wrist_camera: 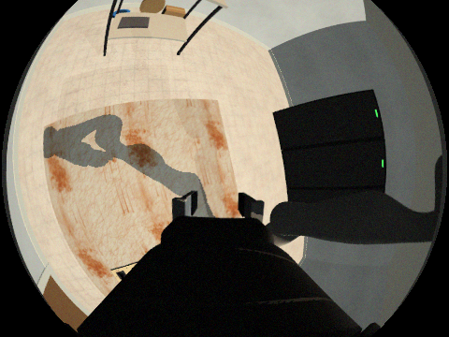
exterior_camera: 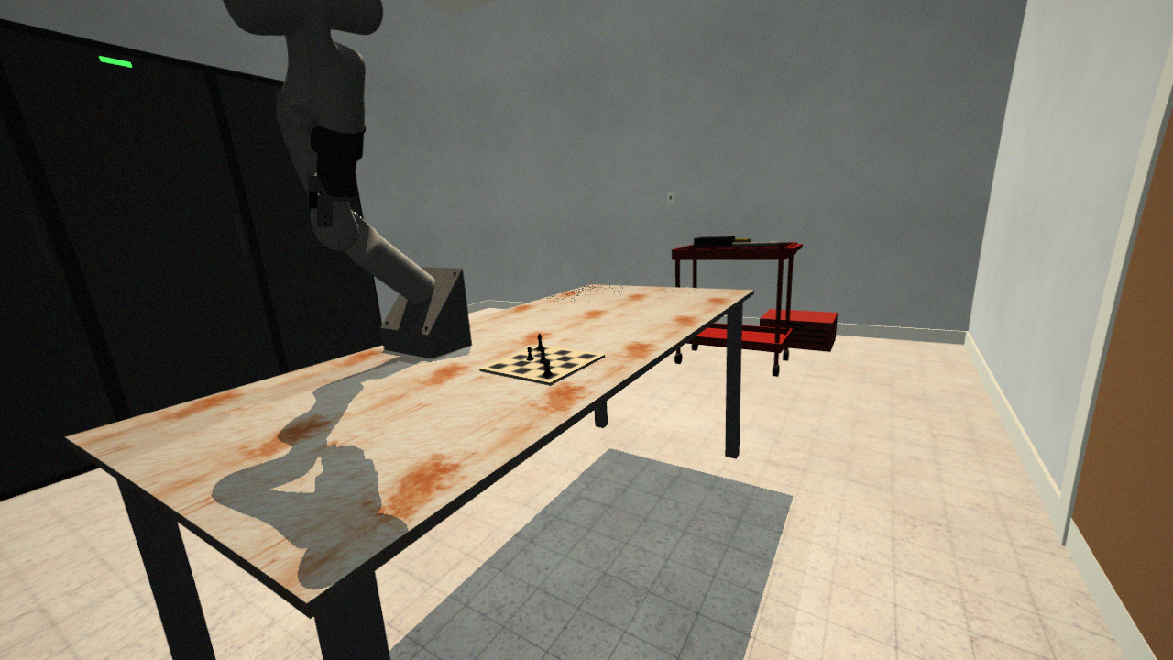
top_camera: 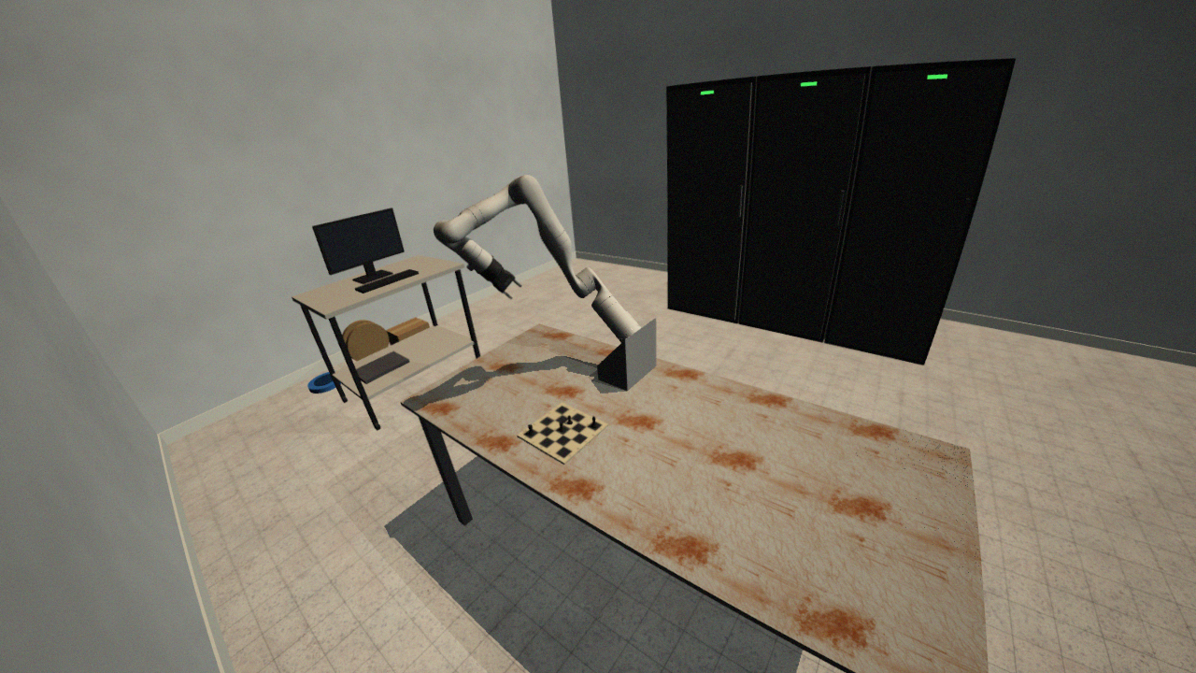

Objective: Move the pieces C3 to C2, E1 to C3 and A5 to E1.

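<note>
My gripper (top_camera: pixel 507 289) hung high in the air, well apart from the board, its two fingers spread fully apart with nothing between them. My own wrist camera showed those dark, blocky fingertips against the table's far end and my arm's grey shadow; only a yellow corner of the chessboard (wrist_camera: pixel 125 269) peeked past my housing there. The top view gave what the wrist could not: my pale, jointed arm (top_camera: pixel 548 221) folded back over itself from a grey wedge-shaped base (top_camera: pixel 635 355), the gripper out past the table's edge toward a two-shelf desk (top_camera: pixel 380 288). The exterior view cut the top of my arm off, but showed the small cream-and-black chessboard (exterior_camera: pixel 542 361) lying flat, close to my base, with a few black pieces (exterior_camera: pixel 539 345) standing upright on it; I could not read their squares.

The table (top_camera: pixel 752 502) was a long slab, pale and mottled with rust-coloured blotches, on dark legs. Around it lay beige tiled floor, grey walls, tall black cabinets (top_camera: pixel 836 208) with green lights, and a red cart (exterior_camera: pixel 734 250).
</note>
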`<state>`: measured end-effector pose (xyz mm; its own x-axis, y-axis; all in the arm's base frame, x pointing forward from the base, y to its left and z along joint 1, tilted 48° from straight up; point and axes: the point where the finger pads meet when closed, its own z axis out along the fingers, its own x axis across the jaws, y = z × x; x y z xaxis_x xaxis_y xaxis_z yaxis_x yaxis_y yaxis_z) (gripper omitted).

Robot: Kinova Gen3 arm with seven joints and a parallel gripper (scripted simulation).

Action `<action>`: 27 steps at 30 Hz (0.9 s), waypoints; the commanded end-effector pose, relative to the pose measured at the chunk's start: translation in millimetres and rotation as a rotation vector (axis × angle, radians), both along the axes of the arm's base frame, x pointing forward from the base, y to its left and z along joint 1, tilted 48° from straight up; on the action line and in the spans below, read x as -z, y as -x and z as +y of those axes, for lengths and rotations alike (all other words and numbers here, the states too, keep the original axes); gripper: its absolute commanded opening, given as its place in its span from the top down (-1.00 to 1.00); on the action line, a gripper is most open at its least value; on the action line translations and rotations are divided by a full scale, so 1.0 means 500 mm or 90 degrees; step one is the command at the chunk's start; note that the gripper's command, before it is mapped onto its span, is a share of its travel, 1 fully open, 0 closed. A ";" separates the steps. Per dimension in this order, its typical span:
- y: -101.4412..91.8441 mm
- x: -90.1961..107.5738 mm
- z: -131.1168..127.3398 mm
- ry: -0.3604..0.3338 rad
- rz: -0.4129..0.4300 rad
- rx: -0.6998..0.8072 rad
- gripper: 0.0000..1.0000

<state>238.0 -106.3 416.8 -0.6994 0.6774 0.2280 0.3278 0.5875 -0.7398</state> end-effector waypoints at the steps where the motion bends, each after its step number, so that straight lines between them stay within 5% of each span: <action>1: 0.000 0.000 0.001 0.000 0.000 -0.001 -1.00; 27: -0.003 0.016 0.001 0.005 -0.016 0.022 -1.00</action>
<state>239.0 -106.0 413.8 -0.6930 0.6869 0.2188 0.3432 0.5813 -0.7378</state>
